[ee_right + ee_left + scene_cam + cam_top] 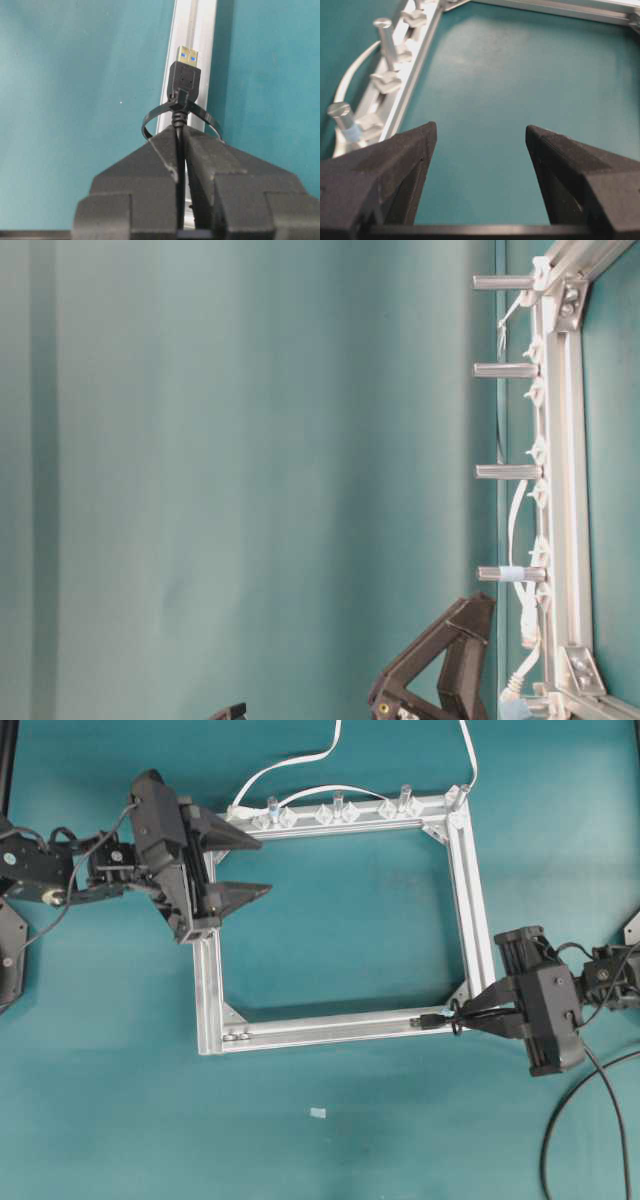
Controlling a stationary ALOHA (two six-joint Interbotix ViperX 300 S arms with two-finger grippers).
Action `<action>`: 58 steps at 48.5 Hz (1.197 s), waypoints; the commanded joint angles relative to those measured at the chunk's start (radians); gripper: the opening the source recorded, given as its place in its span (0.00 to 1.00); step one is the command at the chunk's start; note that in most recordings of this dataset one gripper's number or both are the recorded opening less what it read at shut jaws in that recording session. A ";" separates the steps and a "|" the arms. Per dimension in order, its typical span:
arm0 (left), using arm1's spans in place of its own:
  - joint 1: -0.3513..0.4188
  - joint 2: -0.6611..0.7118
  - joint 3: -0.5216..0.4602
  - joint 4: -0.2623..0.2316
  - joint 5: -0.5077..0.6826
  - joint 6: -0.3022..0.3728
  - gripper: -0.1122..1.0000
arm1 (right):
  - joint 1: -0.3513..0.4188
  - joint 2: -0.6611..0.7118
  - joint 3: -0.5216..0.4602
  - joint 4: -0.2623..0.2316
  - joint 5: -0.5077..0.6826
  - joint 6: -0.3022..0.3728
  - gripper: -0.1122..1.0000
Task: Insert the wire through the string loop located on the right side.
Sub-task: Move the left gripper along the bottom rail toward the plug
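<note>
Overhead view first: silver frame (340, 930) lies flat on the teal table (330, 1150). My left gripper (256, 866) sits over the frame's upper-left corner, fingers spread wide, nothing between them. My right gripper (478, 1010) is at the frame's lower-right corner, pinched onto the wire (590, 1120), whose plug (428, 1020) points left along the bottom bar. The string loop (458, 1017) shows as a small dark ring at that corner, right around where the plug leaves my fingers. I can't tell from here whether the plug is through it. White cables (290, 762) run off the top bar, which carries clear clips (338, 814) and short upright posts.

Table-level view: picture is turned sideways, so the frame (560, 490) runs down the right edge with four metal posts (505, 370) sticking out left. One dark finger of the left gripper (440, 660) pokes in at the bottom. Wire and loop not in view here.

Left wrist view: both fingers (395, 165) stand far apart with bare table between them; frame bar with posts (387, 37) runs up the left.

Right wrist view: right gripper (181, 135) jaws closed tight on the wire (179, 120) just behind the plug (184, 77). The gold tip points up along the frame bar (195, 30). The string loop (150, 120) circles the cable at the plug's base, so the plug sits past it.
</note>
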 commanded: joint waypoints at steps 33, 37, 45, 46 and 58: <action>-0.293 -0.018 -0.040 0.003 0.041 -0.179 0.76 | -0.002 -0.005 -0.015 -0.003 -0.012 -0.002 0.17; -0.319 -0.015 -0.040 0.002 0.061 -0.204 0.76 | -0.002 -0.006 -0.017 -0.003 -0.012 -0.002 0.17; -0.345 -0.017 -0.044 0.003 0.095 -0.210 0.76 | -0.002 -0.006 -0.017 -0.003 -0.012 -0.002 0.17; -0.345 -0.017 -0.046 0.002 0.100 -0.210 0.76 | -0.002 -0.006 -0.017 -0.003 -0.012 -0.002 0.17; -0.345 -0.008 -0.052 0.003 0.109 -0.209 0.76 | -0.002 -0.006 -0.017 -0.003 -0.012 -0.002 0.17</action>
